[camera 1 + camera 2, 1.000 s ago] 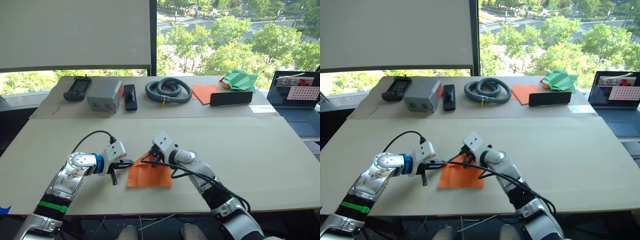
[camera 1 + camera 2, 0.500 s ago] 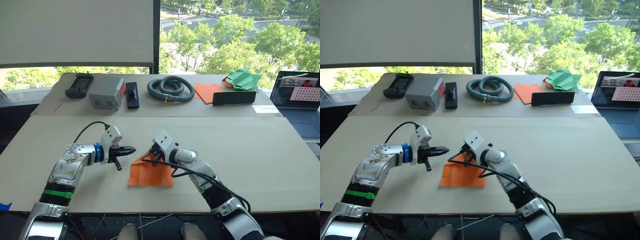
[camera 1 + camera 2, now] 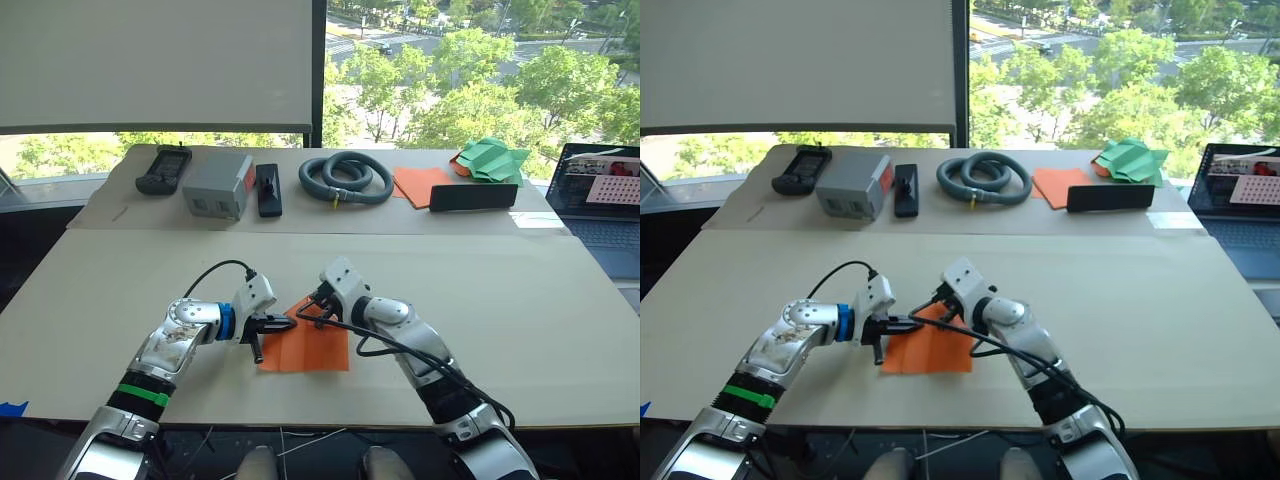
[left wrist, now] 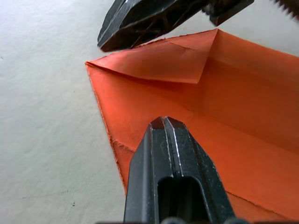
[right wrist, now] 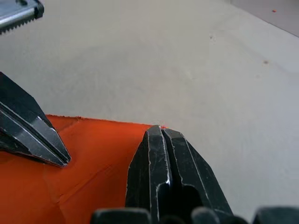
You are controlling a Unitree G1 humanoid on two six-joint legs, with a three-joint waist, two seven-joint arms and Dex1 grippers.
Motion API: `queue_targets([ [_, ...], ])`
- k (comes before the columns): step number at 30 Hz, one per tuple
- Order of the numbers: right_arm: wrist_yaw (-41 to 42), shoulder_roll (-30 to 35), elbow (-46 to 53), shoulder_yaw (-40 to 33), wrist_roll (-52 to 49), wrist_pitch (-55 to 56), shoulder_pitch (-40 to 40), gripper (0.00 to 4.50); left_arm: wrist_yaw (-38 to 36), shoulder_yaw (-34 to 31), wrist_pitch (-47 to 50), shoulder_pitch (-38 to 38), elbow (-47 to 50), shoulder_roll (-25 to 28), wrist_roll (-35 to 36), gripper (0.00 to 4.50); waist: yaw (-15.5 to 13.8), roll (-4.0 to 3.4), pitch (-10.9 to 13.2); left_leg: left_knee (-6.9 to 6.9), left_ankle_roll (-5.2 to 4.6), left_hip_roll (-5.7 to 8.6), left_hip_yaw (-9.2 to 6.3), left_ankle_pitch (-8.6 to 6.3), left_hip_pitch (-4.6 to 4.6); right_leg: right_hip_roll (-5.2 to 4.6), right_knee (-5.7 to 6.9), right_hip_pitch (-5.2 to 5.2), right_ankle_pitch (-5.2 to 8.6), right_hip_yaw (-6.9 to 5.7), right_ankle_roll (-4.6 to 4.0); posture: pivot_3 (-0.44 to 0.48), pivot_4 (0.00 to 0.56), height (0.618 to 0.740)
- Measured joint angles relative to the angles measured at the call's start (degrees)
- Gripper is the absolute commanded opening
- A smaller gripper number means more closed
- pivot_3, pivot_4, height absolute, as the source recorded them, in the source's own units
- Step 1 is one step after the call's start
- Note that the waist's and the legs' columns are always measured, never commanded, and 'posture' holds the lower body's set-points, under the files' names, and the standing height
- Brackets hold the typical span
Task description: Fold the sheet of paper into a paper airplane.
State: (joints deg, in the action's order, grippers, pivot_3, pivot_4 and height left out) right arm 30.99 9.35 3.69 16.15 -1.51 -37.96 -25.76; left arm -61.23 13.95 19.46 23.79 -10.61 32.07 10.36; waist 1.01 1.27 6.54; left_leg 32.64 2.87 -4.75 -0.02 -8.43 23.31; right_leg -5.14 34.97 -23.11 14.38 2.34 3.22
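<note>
- Sheet of paper (image 3: 305,347): orange, one corner folded over; far edge partly hidden by both grippers.
- Left gripper (image 4: 164,122): jaws closed, tip over paper; contact unclear.
- Right gripper (image 5: 161,130): jaws closed at paper's corner; whether it pinches the paper is unclear.

No readable text in any view.

I am finding no letters, numbers, brand marks or signs that I can make out on anything on the bench (image 3: 560,300). The laptop screen (image 3: 607,182) at the far right is showing a pink panel with rows of dots and some small window content, but it is too small for me to read any of it.
</note>
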Motion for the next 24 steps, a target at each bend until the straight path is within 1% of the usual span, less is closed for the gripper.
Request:
queue_targets([
  [2,2.6,5.7,8.4,-1.8,-2.1,-2.5,3.9,0.0,0.0,0.4,-1.0,0.0,-0.4,-0.2,-0.2,0.01,-0.5,-0.01,0.0,0.03,0.01,0.02,0.02,0.0,-0.01,-0.06,-0.05,0.06,0.01,-0.02,0.0,0.0,0.15,0.714],
  [4,4.0,10.1,11.6,-3.4,-2.4,-4.0,7.2,0.0,-0.1,0.6,-1.7,-0.1,-0.6,-0.2,-0.3,0.01,-0.5,0.01,0.0,0.04,0.02,0.02,0.03,-0.01,-0.01,-0.09,-0.14,0.05,0.01,-0.02,0.0,0.0,0.15,0.714],
  [5,4.7,12.0,12.4,-4.0,-2.9,-4.3,8.9,0.0,-0.2,0.6,-2.0,-0.2,-0.8,-0.2,-0.5,0.01,-0.4,-0.01,0.0,0.04,0.02,0.04,0.03,-0.01,-0.01,-0.11,-0.14,0.05,0.01,-0.02,0.01,0.0,0.15,0.714],
  [7,5.7,13.9,13.5,-4.7,-3.9,-5.1,11.0,0.0,-0.2,0.6,-2.1,-0.1,-0.9,-0.1,-0.9,0.01,-0.2,-0.05,0.0,0.04,0.02,0.04,0.02,-0.01,-0.06,-0.1,-0.14,0.03,0.01,-0.02,0.01,0.0,0.15,0.714],
  [10,9.1,19.0,16.3,-2.9,-4.4,-4.6,15.1,0.0,-0.2,0.8,-2.2,-0.1,-0.9,-0.4,-1.2,0.01,-0.3,-0.07,0.0,0.06,0.02,0.06,0.02,-0.01,-0.08,-0.12,-0.16,0.05,0.01,-0.03,0.01,0.0,0.15,0.714],
  [12,10.2,20.1,17.2,-2.3,-4.4,-3.8,15.9,0.0,-0.2,0.7,-2.2,-0.2,-0.9,-0.3,-1.3,0.01,-0.2,-0.06,0.0,0.07,0.02,0.06,0.01,-0.01,-0.1,-0.12,-0.23,0.07,0.02,-0.02,0.02,0.0,0.15,0.714],
  [16,10.7,18.9,17.6,-1.0,-5.3,-3.6,16.0,0.0,-0.2,0.7,-2.2,-0.2,-0.8,-0.3,-1.3,0.01,-0.3,0.04,0.0,0.07,0.02,0.06,0.0,-0.01,-0.11,-0.11,-0.28,0.08,0.02,-0.03,0.02,0.0,0.15,0.714],
  [21,9.7,11.4,15.9,0.1,-8.5,-3.5,14.7,0.0,-0.2,0.7,-2.2,-0.1,-0.7,-0.4,-1.3,0.01,-0.3,0.01,0.0,0.07,0.02,0.06,0.02,-0.01,-0.04,-0.11,-0.28,0.06,0.02,-0.03,0.02,0.0,0.15,0.714],
  [24,8.8,9.6,15.3,-0.9,-9.5,-3.5,13.4,0.0,-0.2,0.7,-2.2,0.0,-0.7,-0.4,-1.3,0.01,-0.3,0.04,0.0,0.07,0.02,0.05,0.01,-0.01,-0.02,-0.1,-0.31,0.07,0.01,-0.03,0.02,0.0,0.15,0.714],
])
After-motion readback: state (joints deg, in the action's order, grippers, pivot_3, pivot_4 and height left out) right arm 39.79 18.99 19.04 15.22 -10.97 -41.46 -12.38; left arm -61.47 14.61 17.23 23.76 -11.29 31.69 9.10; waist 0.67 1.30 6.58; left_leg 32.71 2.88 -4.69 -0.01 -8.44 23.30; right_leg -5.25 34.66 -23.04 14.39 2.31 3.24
